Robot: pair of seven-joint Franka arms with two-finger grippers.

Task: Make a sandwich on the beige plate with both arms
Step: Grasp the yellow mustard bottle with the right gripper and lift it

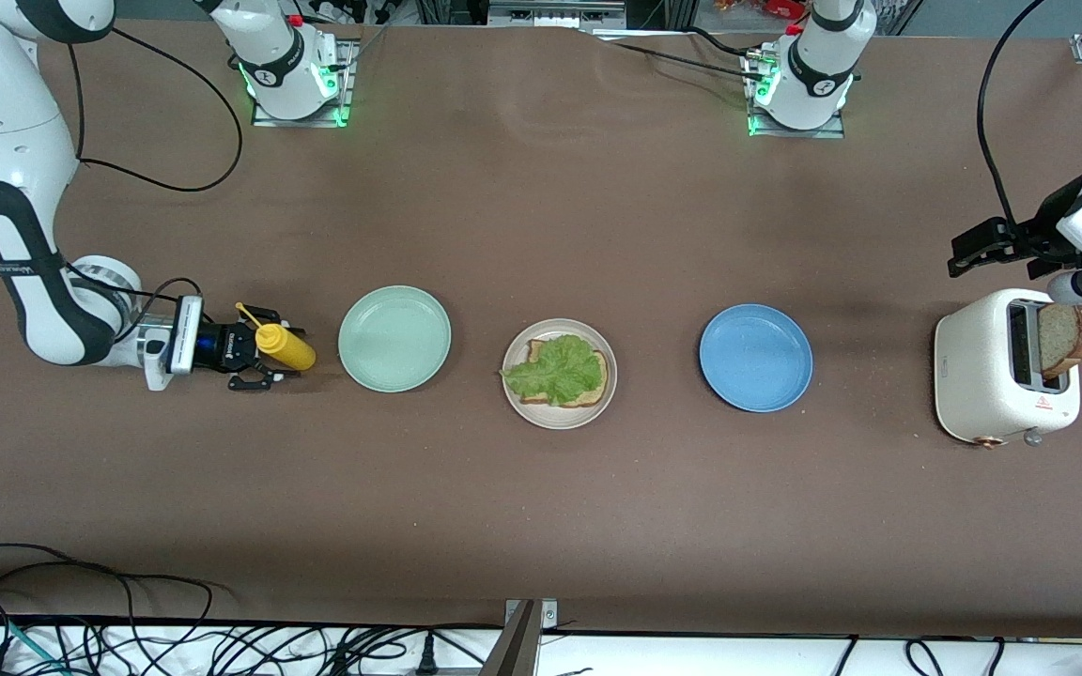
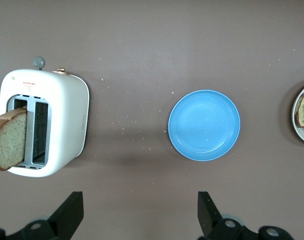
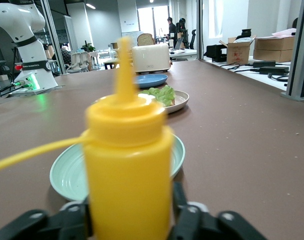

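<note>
The beige plate (image 1: 559,374) sits mid-bench, holding one bread slice (image 1: 567,385) under a lettuce leaf (image 1: 555,369). Bare bench (image 1: 541,216) spreads around the plate, widest toward the robot bases and toward the front camera. Flanking the beige plate in a row are a mint green plate (image 1: 394,338) toward the right arm's end and a blue plate (image 1: 755,357) toward the left arm's end. Past the mint plate, the right gripper (image 1: 264,355) is closing its open fingers around a yellow squeeze bottle (image 1: 285,345). Past the blue plate stands a white toaster (image 1: 1006,379) with a second slice (image 1: 1063,337) sticking out. The left gripper (image 2: 140,215) hangs above the bench by the toaster, fingers spread wide and empty.
</note>
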